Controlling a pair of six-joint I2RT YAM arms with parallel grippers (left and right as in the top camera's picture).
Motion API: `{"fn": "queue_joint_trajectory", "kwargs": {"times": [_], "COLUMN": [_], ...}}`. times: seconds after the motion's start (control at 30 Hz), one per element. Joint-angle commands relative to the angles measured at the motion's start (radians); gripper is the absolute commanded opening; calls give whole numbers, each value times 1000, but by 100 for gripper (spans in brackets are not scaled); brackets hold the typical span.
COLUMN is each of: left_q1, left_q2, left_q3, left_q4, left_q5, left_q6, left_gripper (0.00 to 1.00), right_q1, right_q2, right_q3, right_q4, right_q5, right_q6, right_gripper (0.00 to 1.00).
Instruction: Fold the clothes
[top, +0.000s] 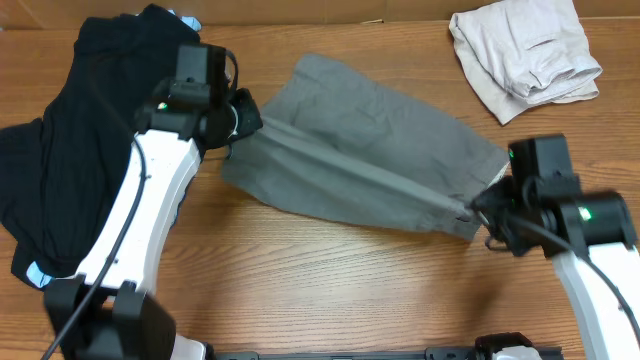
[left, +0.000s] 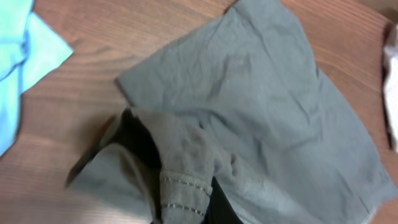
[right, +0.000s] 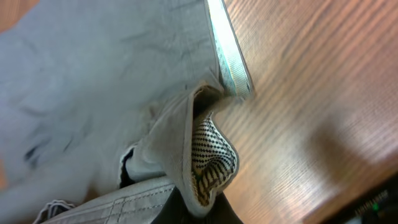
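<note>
Left gripper (top: 240, 118): clamped on a bunched end of the grey garment (top: 370, 150); in my wrist view the cloth gathers right over the fingers.
Right gripper (top: 478, 212): pinched on the opposite end of the same edge, with a mesh pocket lining (right: 211, 158) turned out just at its tips.
Held edge (top: 360, 170): a raised ridge running straight from one gripper to the other; this is the long axis I work along.
Garment body: lies flat on the table ahead of both grippers, beyond the ridge.
Nearer arm: neither; each holds its own end.
Coming move (my judgement): both ends must travel forward over the flat panel together, keeping the ridge straight.
Surface: wooden table (top: 330, 270), bare behind the grippers.
Room: black clothes pile (top: 40, 150) just outboard of the left gripper; light-blue cloth (left: 15, 62) near it too; pale bundle (top: 525, 50) well ahead of the right gripper, apart from the garment.
</note>
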Motion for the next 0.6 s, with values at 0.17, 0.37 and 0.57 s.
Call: {"fn": "queue_joint_trajectory", "kwargs": {"times": [0.17, 0.37, 0.57], "left_q1": [-28, -84, -115], "left_q2": [94, 150, 261], "left_q3": [21, 21, 21], "left_q4": [335, 572, 721], "left_q5": [-123, -214, -225], "left_q6": [-3, -2, -2], "left_gripper": [4, 4, 4], "right_q1": [-104, -214, -233], "right_q2": [229, 286, 377], "right_q3": [-8, -8, -8], "right_q4": [94, 282, 413], "right_q5": [126, 114, 112], "right_q6": [-4, -113, -137], "right_gripper": [4, 4, 7]}}
